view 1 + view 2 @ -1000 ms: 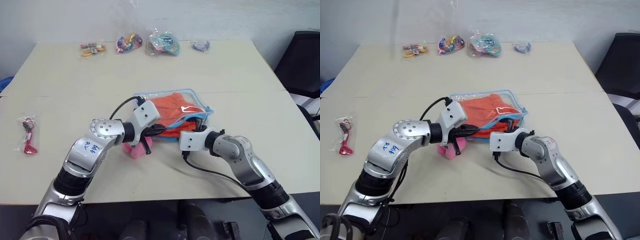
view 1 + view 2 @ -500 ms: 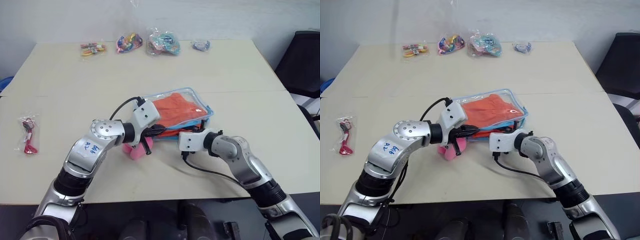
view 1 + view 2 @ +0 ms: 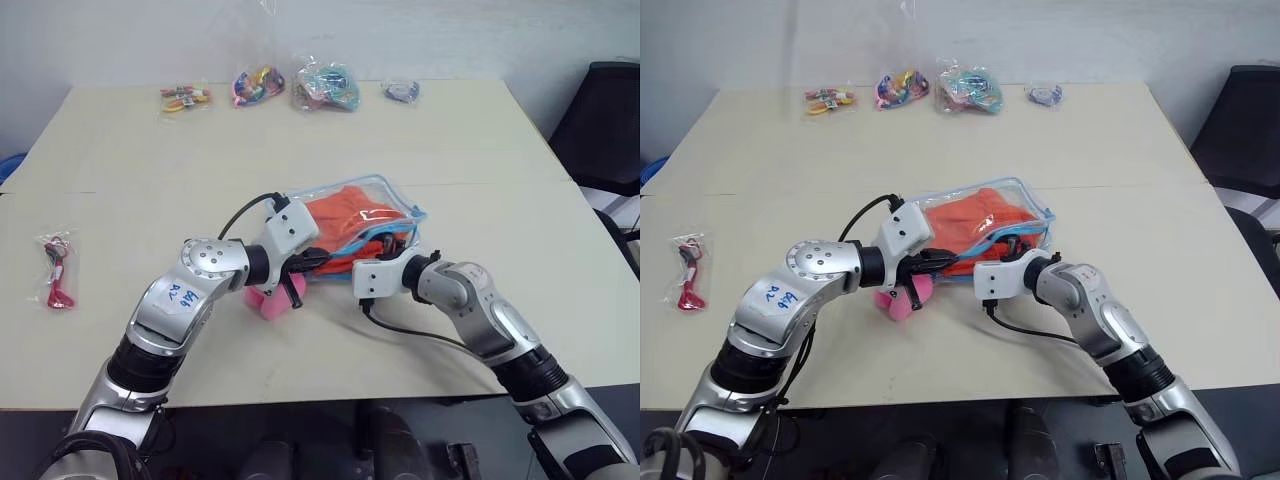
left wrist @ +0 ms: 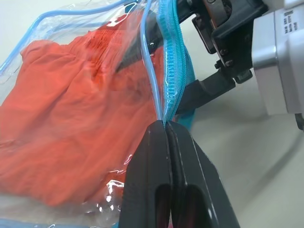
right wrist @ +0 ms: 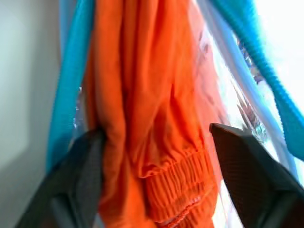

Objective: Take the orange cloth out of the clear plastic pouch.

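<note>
Your left gripper (image 4: 166,124) is clenched on the light blue zipper edge of the clear plastic pouch (image 3: 385,195), pinching the trim right at its fingertips and holding that edge lifted; its two fingers sit pressed together with only the plastic between them. The pouch sits near the middle of the table (image 3: 120,180), its far part toward the back of the table and its open mouth facing your arms.

The orange cloth (image 3: 345,215) is inside the pouch, seen through the plastic, with a bunched, ribbed fold hanging at the mouth. Your right gripper (image 5: 156,142) is at that mouth with its jaws spread apart, one finger (image 5: 78,175) on either side of the hanging fold. The left-hand finger in the right wrist view looks to touch the fabric, but you cannot tell whether the far finger does, and nothing shows the cloth pinched. From the head views the right gripper's tips are hidden behind the pouch's blue trim, so how deep they reach is not clear.

A pink plush toy (image 3: 272,300) lies on the table just under your left wrist, partly covered by it. Along the far edge of the table sit small bags of colourful items (image 3: 325,85), too small to make out their contents. A small packet with something red (image 3: 57,270) lies well apart on the left side.
</note>
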